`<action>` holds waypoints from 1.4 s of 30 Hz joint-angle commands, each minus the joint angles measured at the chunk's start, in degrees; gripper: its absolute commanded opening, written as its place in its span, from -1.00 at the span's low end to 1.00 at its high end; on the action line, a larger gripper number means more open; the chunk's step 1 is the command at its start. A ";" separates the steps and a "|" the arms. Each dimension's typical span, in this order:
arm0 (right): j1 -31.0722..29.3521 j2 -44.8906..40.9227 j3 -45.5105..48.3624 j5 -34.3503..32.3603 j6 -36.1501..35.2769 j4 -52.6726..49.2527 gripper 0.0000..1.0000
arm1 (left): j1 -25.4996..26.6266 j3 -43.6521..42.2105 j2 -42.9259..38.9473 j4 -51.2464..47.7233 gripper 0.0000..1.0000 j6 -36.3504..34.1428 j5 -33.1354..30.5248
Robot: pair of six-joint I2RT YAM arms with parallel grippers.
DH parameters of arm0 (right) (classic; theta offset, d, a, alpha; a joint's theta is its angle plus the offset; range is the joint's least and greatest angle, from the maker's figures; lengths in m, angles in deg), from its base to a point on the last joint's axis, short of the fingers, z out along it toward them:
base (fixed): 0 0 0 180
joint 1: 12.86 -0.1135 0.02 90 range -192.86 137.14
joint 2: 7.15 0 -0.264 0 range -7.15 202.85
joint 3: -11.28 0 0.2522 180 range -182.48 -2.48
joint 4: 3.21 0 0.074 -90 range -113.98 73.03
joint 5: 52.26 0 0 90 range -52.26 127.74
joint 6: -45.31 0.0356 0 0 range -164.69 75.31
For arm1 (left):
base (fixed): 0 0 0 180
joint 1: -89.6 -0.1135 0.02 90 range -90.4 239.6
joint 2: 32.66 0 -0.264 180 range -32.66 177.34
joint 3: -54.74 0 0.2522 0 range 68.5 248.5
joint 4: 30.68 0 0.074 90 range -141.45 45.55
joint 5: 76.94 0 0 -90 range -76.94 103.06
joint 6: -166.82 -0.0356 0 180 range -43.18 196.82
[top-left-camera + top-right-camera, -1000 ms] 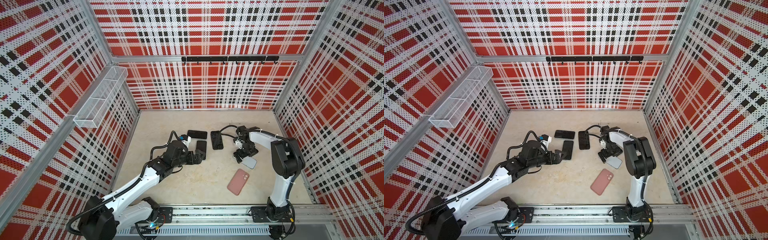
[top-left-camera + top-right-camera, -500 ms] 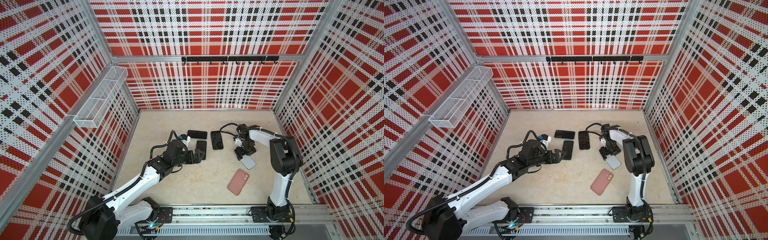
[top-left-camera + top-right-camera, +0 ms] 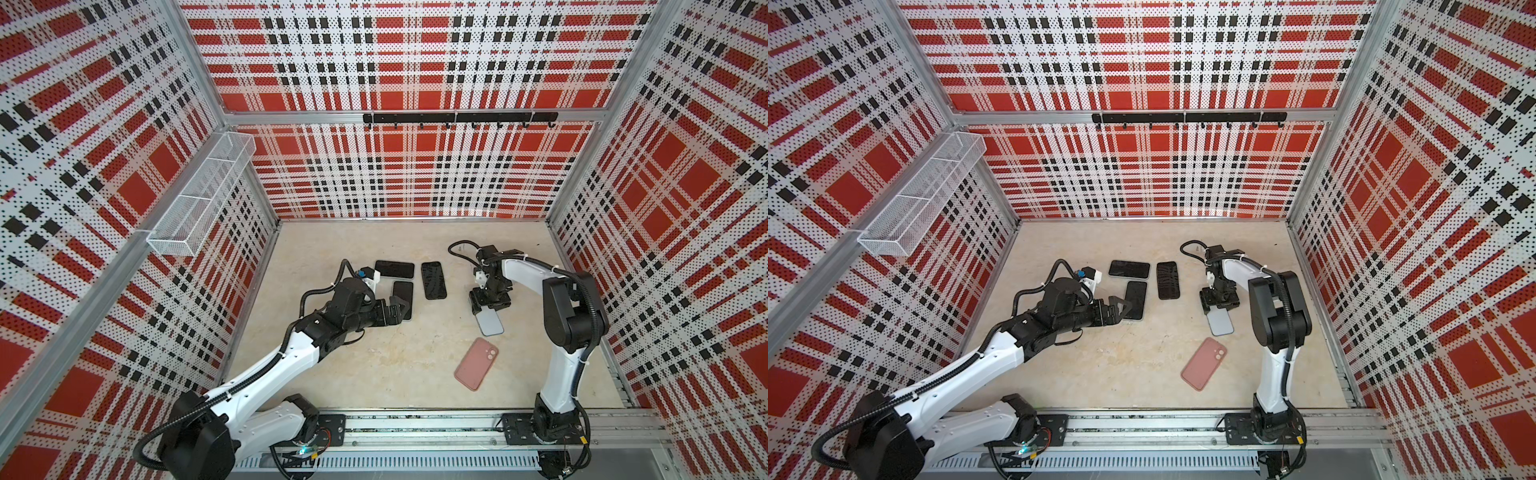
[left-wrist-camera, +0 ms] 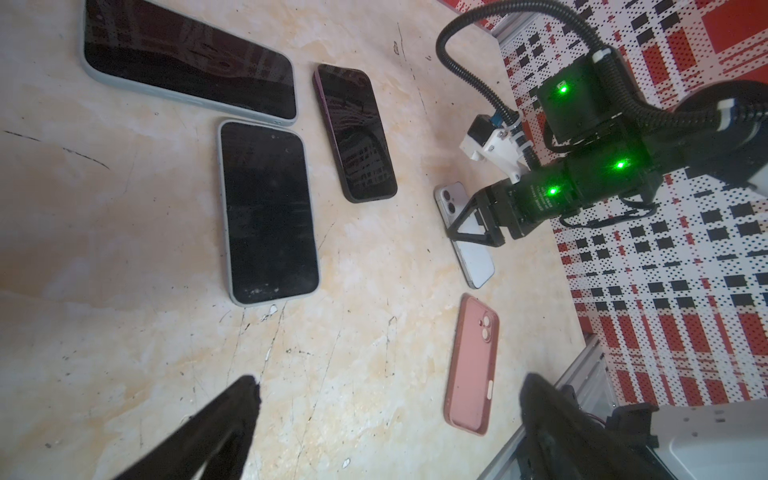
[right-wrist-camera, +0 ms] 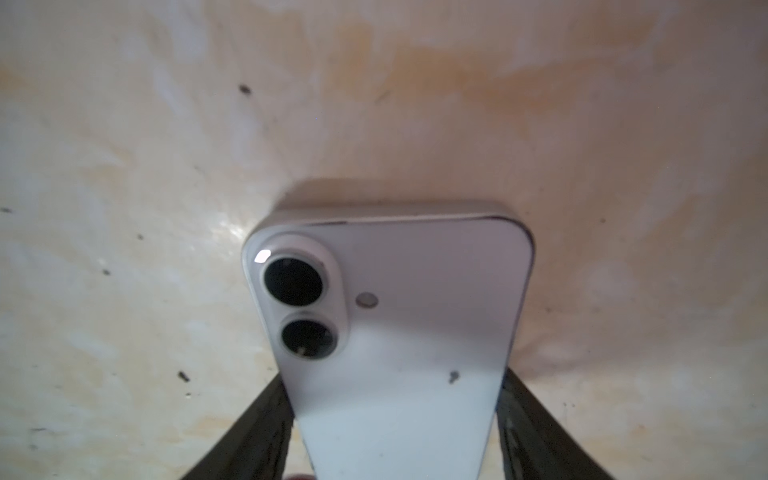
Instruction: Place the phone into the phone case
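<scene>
Plainly, the black two-fingered right gripper is pinching a slim white phone. In the right wrist view its fingers press against the phone's two long edges, a little behind the twin camera lenses. The phone is back-up and low over the mottled beige tabletop; whether it is lifted clear cannot be told. In both top views its camera end sits under the gripper, and its long axis runs from there almost straight toward the metal rail that carries both arms.

Beyond the phone's free end lies the matte pink phone case. It is near the phone but not touching, closer to the rail and shifted slightly toward the left arm's side. Its long axis is diagonal: the camera-cutout corner points up toward the phone and the other end slants away to the left. So the two axes are not in line. The case seems to show its inside, which suggests its opening faces up and it would not need turning over first.

The right arm is clearly the nearer one. The black left gripper hangs with its jaws spread wide and empty beside three dark-screened phones, well apart from the case. The coming move therefore looks like a short carry toward the rail, with a twist to match the case's slant.
</scene>
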 commanded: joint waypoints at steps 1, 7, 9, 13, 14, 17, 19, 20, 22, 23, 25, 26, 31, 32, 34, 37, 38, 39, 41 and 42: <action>0.77 -0.93 3.23 11.08 6.02 11.09 0.17 | 1.37 0.36 0.34 3.85 0.98 1.29 -0.92; 1.57 -3.16 8.15 18.45 12.89 20.02 0.14 | 6.29 -1.11 2.69 9.51 0.98 1.54 -3.11; 1.61 -3.40 9.10 19.97 14.25 21.87 0.14 | 7.61 -1.11 4.82 10.93 0.99 1.58 -3.20; 1.70 -3.83 11.82 21.77 16.49 25.53 0.14 | 10.48 -1.92 11.62 16.25 0.98 3.22 -2.39; 1.78 -3.88 12.42 22.00 16.86 26.30 0.14 | 11.26 -2.35 13.49 18.14 0.97 4.22 -2.42; 2.05 -3.71 13.60 23.28 17.95 28.45 0.14 | 13.96 -3.78 19.91 26.73 0.95 7.12 -2.04; 2.05 -3.48 13.92 23.96 18.29 29.13 0.14 | 15.65 -3.92 24.32 32.07 0.94 8.69 -2.93; 2.05 -3.48 13.98 24.23 18.36 29.46 0.14 | 16.44 -3.52 27.05 34.89 0.92 9.31 -3.32; 2.05 -3.62 13.98 24.46 18.32 29.62 0.14 | 17.47 -2.50 31.73 39.38 0.90 10.90 -4.10; 2.09 -3.68 13.99 24.56 18.23 29.59 0.14 | 17.95 -1.97 34.19 42.26 0.88 11.76 -4.05; 2.14 -3.88 13.94 24.71 17.99 29.53 0.14 | 18.62 -1.25 37.50 46.51 0.87 13.34 -5.22; 2.22 -3.92 13.90 24.86 17.85 29.46 0.14 | 18.88 -0.82 38.76 48.35 0.87 13.85 -5.86; 2.49 -3.67 13.99 25.15 17.17 29.28 0.15 | 19.41 1.92 42.49 49.71 0.87 14.21 -8.75; 2.51 -3.61 14.13 25.35 17.24 29.38 0.15 | 19.26 3.01 43.83 49.78 0.87 14.34 -8.48; 2.55 -3.33 14.36 25.69 17.20 29.70 0.15 | 19.16 5.14 46.25 49.77 0.84 14.63 -8.38; 2.58 -3.23 14.71 26.04 17.52 30.23 0.15 | 18.81 9.13 50.84 49.78 0.74 14.95 -7.24; 2.58 -3.23 14.78 26.17 17.59 30.29 0.15 | 18.80 10.13 52.06 49.84 0.69 14.97 -7.27; 2.63 -3.31 14.90 26.32 17.76 30.46 0.15 | 18.72 11.03 52.97 49.86 0.65 14.89 -7.33; 2.58 -3.60 15.20 26.40 17.89 30.77 0.15 | 18.63 12.80 54.48 49.64 0.57 14.53 -8.01; 2.53 -3.66 15.35 26.55 18.00 30.82 0.15 | 18.50 13.53 55.25 49.60 0.52 14.54 -8.07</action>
